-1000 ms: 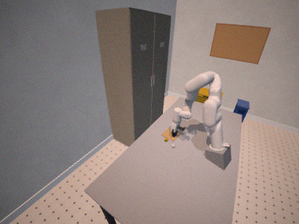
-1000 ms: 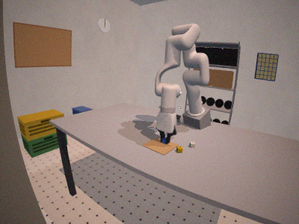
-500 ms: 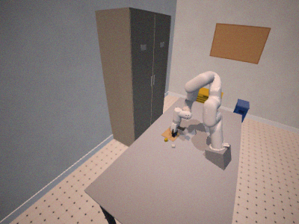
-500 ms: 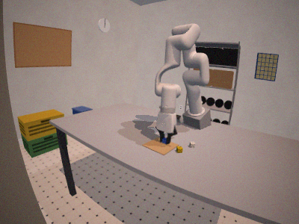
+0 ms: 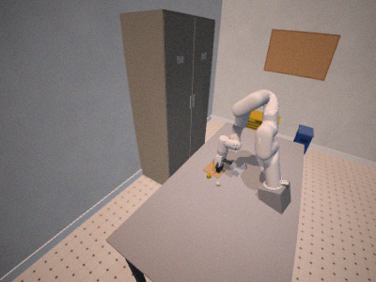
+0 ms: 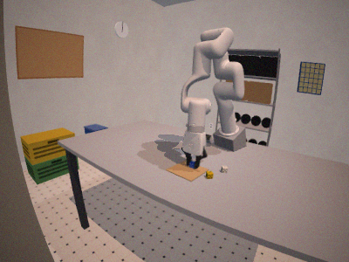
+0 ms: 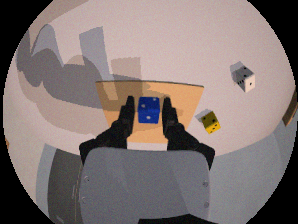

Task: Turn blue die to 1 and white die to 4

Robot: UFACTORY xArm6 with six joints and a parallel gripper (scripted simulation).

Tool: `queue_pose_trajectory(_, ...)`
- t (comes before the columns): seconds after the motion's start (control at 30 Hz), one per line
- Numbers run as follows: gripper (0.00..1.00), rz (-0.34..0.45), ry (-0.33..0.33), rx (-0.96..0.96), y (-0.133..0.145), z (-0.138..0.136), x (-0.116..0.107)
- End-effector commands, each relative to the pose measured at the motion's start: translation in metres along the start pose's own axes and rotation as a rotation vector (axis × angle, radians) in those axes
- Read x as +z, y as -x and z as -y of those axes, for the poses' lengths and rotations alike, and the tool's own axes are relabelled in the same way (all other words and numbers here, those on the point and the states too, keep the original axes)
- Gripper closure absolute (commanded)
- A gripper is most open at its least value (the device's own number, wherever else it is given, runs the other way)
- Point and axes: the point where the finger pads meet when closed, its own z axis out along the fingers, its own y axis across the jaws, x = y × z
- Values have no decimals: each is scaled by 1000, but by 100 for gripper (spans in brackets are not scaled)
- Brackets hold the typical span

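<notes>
blue die (image 6: 192, 164) (image 7: 149, 110) between the open gripper's (image 5: 219, 169) (image 6: 193, 166) (image 7: 149, 103) two black fingers.

Tiny change here, guys: compared with a second ago, the arm's wrist section (image 6: 197, 115) has crept a bit farther from the table corner nearest the yellow and green crates (image 6: 50, 153) in the exterior view. The gripper (image 5: 219, 169) (image 6: 192, 165) (image 7: 148, 104) looks slightly lower over the tabletop too, though honestly it's too blurry to swear to.
</notes>
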Motion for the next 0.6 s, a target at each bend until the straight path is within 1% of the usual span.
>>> queue_pose_trajectory(0.0,58,3,0,0,1,0,-2)
queue_pose_trajectory(0.17,58,3,0,0,1,0,-12)
queue_pose_trajectory(0.3,58,3,0,0,1,0,-30)
queue_pose_trajectory(0.37,58,3,0,0,1,0,-30)
queue_pose_trajectory(0.57,58,3,0,0,1,0,-67)
